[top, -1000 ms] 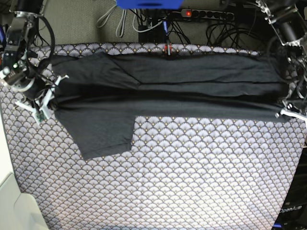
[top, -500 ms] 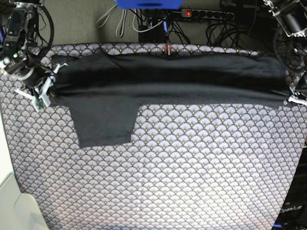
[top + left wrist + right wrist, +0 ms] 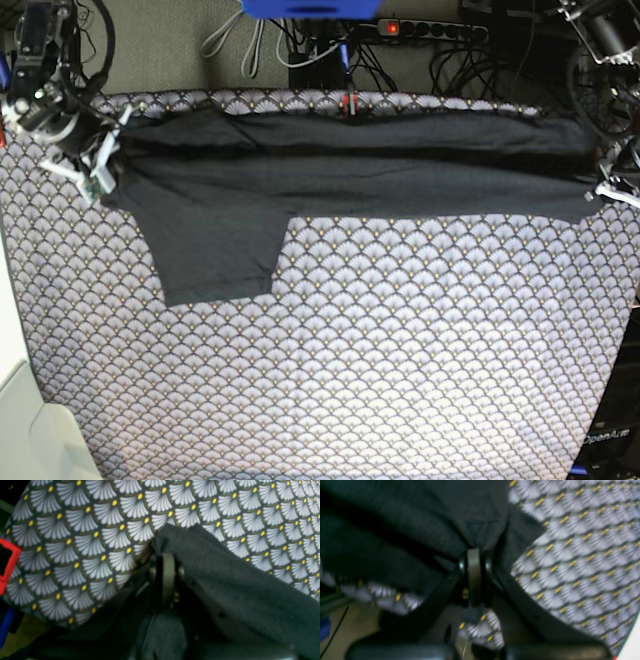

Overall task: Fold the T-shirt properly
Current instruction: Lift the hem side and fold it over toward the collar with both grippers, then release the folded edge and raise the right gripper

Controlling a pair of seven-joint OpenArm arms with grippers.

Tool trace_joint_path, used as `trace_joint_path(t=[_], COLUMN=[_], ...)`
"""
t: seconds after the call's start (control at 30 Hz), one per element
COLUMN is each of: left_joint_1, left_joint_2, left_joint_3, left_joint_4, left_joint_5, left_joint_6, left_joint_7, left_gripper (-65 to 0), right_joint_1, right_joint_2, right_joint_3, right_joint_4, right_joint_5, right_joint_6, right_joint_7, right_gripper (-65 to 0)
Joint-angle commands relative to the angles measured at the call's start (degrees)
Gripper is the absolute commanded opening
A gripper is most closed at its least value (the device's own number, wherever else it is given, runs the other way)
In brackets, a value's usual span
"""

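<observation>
The T-shirt (image 3: 350, 170) lies stretched as a long, narrow band across the far part of the counter (image 3: 400, 380), which is covered by a purple-white scallop-patterned cloth (image 3: 330, 360). Each end of the band is caught in a pair of fingers: the right gripper (image 3: 103, 165) pinches the T-shirt's end by the sleeve, and the left gripper (image 3: 605, 190) pinches the opposite end. In the right wrist view the right gripper's fingers (image 3: 474, 562) are pressed together on a bunched fold of dark fabric; in the left wrist view the left gripper's fingers (image 3: 168, 565) are likewise closed tight on a gathered corner of the T-shirt (image 3: 237, 585).

The T-shirt's long axis runs from one gripper to the other, parallel to the counter's far edge. One short sleeve (image 3: 215, 255) sticks out from the band toward the near side, close to the right gripper's end.

The fabric is plain dark charcoal, soft knit, folded over itself lengthwise, with a shadowed crease along the band.
</observation>
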Motion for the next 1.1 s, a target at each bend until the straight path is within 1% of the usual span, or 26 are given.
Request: trace_joint_path(t=[0.0,0.27,0.5,0.67,0.73,0.77,0.83,0.9,0.97,1.07], left_joint_1=[-0.2,0.9,1.0,1.0,1.1,1.1,1.0,0.7,0.6,0.9], left_joint_2=[-1.6,-1.6,-1.4,-1.4,-1.4,-1.5,-1.8,-1.9,-1.9,-2.0], left_joint_3=[-0.4,-0.4,-0.4,-0.3,-0.3,-0.3,-0.3,-0.3,-0.3,-0.3], left_joint_4=[0.8,0.7,0.7,0.7,0.7,0.7,0.7,0.7,0.7,0.7], left_joint_5=[-0.2,-0.2,-0.2,-0.2,-0.2,-0.2,-0.2,-0.2,-0.2,-0.2], left_joint_6=[0.1,0.1,0.1,0.1,0.1,0.1,0.1,0.1,0.1,0.1], left_joint_7=[-0.8,-0.5,-0.5,-0.5,-0.4,-0.1,2.3,3.8,4.2,4.2], left_gripper=[-64.4,-63.2,-53.9,-49.8,-46.8,-45.1,-42.3,-41.7,-41.7,-41.7], right_joint_1=[0.3,0.1,-0.1,-0.1,-0.1,-0.2,-0.3,-1.1,-1.3,-1.3], right_joint_2=[0.9,0.9,0.9,0.9,0.9,0.9,1.3,2.2,2.4,2.7], right_joint_3=[0.1,0.4,0.5,0.3,0.2,0.2,0.2,0.1,0.3,0.8], right_joint_4=[0.8,0.8,0.8,0.8,0.8,0.8,0.8,0.8,0.9,0.8], right_joint_5=[0.5,0.6,0.3,0.3,0.3,0.3,0.3,0.6,0.7,0.6], right_joint_6=[-0.2,-0.2,-0.2,-0.2,-0.2,-0.2,-0.2,-0.2,-0.2,-0.2], right_joint_7=[1.1,0.9,0.7,0.5,0.5,0.5,0.5,0.5,0.5,0.5], right_gripper=[-64.0,-64.1,-64.0,-63.7,-61.1,-58.9,-53.4,-47.3,-42.6,-39.3])
